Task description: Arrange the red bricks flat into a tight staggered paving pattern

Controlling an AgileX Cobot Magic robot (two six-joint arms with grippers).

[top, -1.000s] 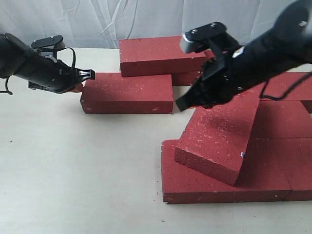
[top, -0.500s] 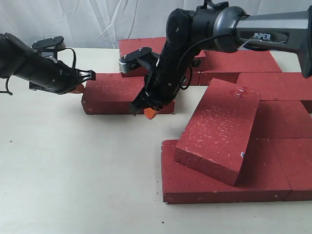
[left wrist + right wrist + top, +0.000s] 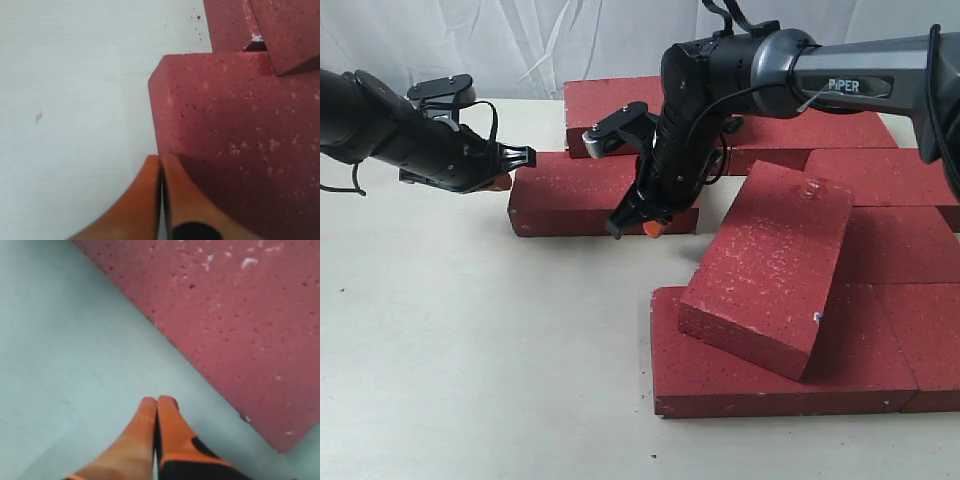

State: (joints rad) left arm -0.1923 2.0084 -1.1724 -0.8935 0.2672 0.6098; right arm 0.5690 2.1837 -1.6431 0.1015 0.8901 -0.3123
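A red brick (image 3: 570, 190) lies flat on the table (image 3: 470, 330), long axis left to right. My left gripper (image 3: 501, 182) — fingers pressed together, empty — meets its left end; my right gripper (image 3: 651, 228), likewise, its front edge.

The bricks (image 3: 770, 260) are dark red with pale speckles; the table (image 3: 470, 350) is cream; the arms (image 3: 390, 130) are black with orange fingertips (image 3: 142, 200).

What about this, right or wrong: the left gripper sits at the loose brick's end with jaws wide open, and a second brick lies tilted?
Wrong on the jaws: the left wrist view shows the left gripper shut, fingertips together. It does sit at the loose brick end, and a second brick lies tilted.
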